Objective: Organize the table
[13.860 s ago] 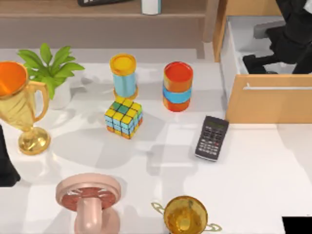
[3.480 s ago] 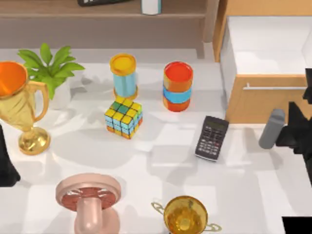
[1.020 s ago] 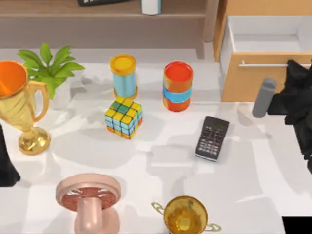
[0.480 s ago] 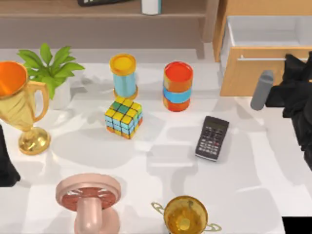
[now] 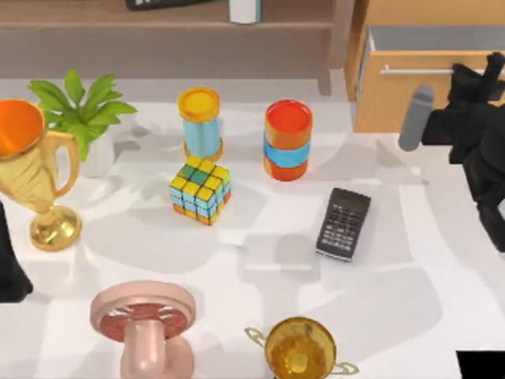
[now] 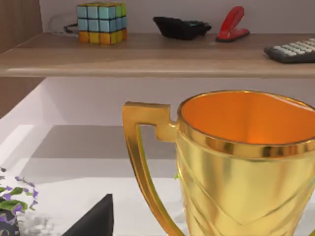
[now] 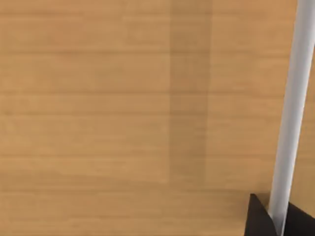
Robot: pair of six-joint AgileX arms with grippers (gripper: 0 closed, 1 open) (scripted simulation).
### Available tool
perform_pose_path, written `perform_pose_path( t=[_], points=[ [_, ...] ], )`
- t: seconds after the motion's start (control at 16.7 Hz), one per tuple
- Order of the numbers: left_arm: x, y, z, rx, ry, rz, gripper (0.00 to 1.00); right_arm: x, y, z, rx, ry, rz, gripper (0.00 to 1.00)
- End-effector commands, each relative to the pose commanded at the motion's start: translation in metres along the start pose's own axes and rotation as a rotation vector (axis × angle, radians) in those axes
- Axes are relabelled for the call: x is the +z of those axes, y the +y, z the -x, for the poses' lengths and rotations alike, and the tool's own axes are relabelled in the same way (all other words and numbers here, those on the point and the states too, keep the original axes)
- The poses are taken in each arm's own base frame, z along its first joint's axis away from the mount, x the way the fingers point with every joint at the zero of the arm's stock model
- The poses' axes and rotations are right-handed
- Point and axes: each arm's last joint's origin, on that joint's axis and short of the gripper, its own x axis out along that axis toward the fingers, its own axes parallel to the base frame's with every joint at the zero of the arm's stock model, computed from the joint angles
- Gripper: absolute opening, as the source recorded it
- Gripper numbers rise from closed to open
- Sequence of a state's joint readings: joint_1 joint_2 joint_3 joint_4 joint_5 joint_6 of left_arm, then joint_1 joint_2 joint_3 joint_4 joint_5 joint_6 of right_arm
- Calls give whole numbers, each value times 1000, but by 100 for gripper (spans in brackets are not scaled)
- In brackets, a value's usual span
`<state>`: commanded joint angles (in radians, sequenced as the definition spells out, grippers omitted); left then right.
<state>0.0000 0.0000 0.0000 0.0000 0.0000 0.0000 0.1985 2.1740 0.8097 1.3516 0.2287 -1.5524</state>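
Bright even light falling from above; soft grey shadows spreading over table; gold trophy gleaming.

A brown wooden shelf is seen along the back edge, with a shaded recess beneath its board. At the back right, a light-wood drawer unit with a slim metal handle is shown. A pale wall is seen behind the shelf.
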Motion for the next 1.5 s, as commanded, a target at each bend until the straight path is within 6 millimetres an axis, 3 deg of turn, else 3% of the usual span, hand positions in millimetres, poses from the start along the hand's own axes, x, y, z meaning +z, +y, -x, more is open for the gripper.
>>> perform_pose_path(
  t=[0.42, 0.9, 1.2, 1.5],
  points=[
    [0, 0, 0, 0, 0, 0, 100, 1, 2, -4, 10, -1, 0, 0],
    [0, 0, 0, 0, 0, 0, 100, 2, -4, -61, -10, -2, -4, 0],
    [0, 0, 0, 0, 0, 0, 100, 1, -1, -64, 0, -2, -2, 0],
    [0, 0, 0, 0, 0, 0, 100, 1, -1, -64, 0, -2, -2, 38]
  ],
)
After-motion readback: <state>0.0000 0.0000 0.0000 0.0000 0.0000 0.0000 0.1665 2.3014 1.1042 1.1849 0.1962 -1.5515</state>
